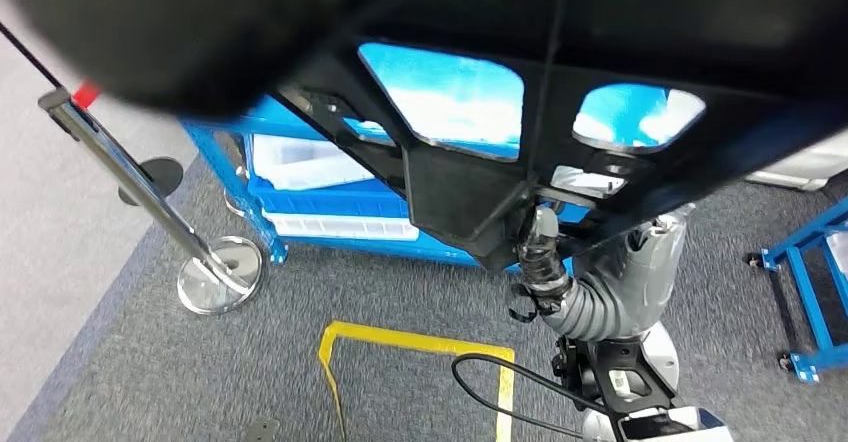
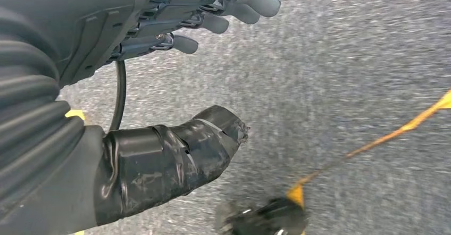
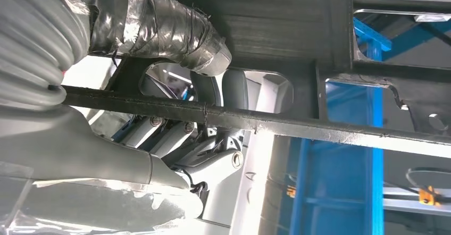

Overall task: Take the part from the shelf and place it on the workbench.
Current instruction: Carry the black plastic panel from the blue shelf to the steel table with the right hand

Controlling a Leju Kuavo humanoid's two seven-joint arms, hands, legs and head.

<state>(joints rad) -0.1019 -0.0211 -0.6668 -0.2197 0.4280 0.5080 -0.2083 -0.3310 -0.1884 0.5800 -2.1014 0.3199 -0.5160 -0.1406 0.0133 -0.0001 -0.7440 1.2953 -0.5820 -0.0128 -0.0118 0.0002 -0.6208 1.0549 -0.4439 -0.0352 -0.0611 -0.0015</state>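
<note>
I see even indoor light, motion-smeared carpet [image 2: 345, 59] under the left wrist, white glare by the right wrist, and a blurred dark part [image 1: 300, 22] overhead.

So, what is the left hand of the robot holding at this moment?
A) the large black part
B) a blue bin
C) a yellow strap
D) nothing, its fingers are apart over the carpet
D: in the left wrist view the left hand has its fingers spread above the grey carpet with nothing between them, while the right hand grips the black part.
</note>
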